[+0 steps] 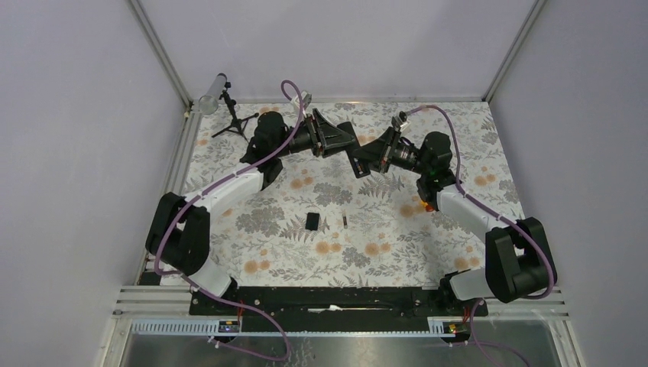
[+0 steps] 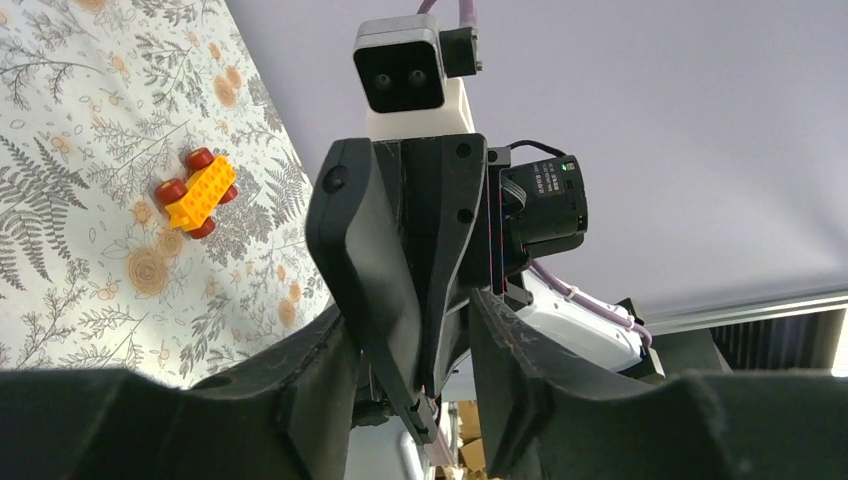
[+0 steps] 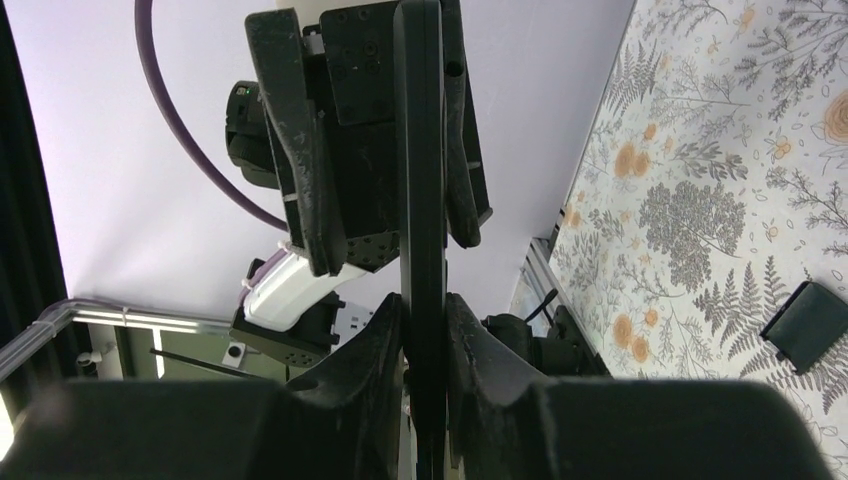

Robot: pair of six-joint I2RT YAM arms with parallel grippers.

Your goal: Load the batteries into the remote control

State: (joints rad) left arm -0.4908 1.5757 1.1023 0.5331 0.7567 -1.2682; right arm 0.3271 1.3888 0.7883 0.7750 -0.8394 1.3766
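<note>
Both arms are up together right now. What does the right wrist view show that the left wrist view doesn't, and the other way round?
Only the right wrist view: the remote plainly, edge-on, clamped in the right gripper, and the loose black cover lying on the floral table. Only the left wrist view: the yellow toy car and the right arm's wrist camera. Both: the floral table, the lilac wall and the other arm's gripper close up; the left gripper flanks the remote. Neither shows the loose battery.

Left gripper point(image 1: 349, 146) and right gripper point(image 1: 366, 160) tip to tip; nearer, cover point(image 1: 312, 222) beside, perhaps, a battery point(image 1: 345, 221).
</note>
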